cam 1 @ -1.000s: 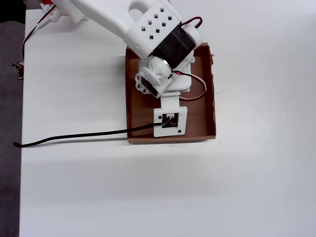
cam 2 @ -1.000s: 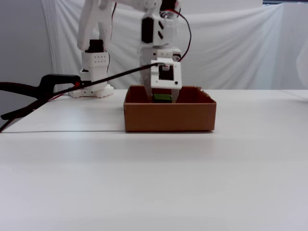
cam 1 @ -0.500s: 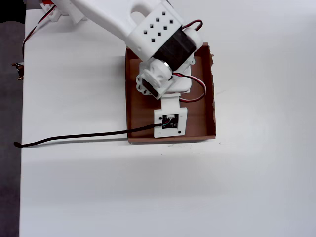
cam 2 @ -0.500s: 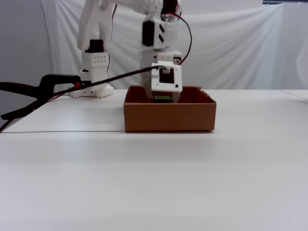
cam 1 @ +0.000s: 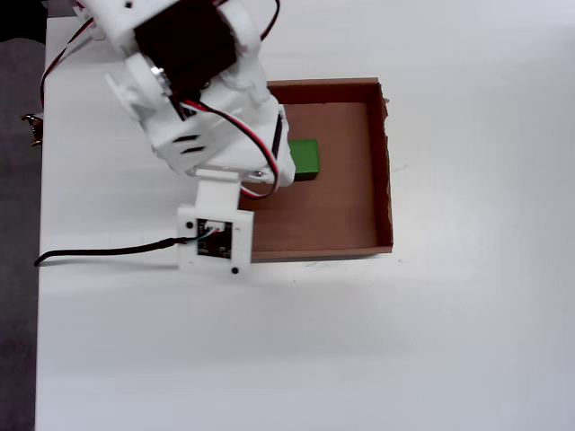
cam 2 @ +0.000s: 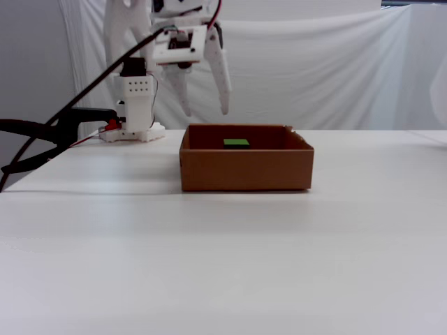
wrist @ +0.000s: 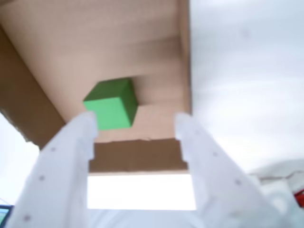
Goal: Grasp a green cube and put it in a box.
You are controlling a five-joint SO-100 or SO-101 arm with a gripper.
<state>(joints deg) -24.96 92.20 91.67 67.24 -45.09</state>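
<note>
The green cube (wrist: 113,104) lies on the floor of the brown cardboard box (wrist: 142,52). In the overhead view the cube (cam 1: 305,157) sits in the box's left half (cam 1: 350,206), partly under the arm. In the fixed view only its top (cam 2: 236,143) shows above the box's front wall (cam 2: 246,169). My white gripper (wrist: 135,126) is open and empty, with the cube between and beyond its fingertips. In the fixed view the gripper (cam 2: 206,110) hangs above the box's left end, clear of the cube.
The box stands on a white table (cam 1: 359,350). The arm's base (cam 2: 134,132) and a black clamp (cam 2: 63,129) are at the far left in the fixed view. A black cable (cam 1: 99,254) runs left from the wrist camera. A white cloth hangs behind.
</note>
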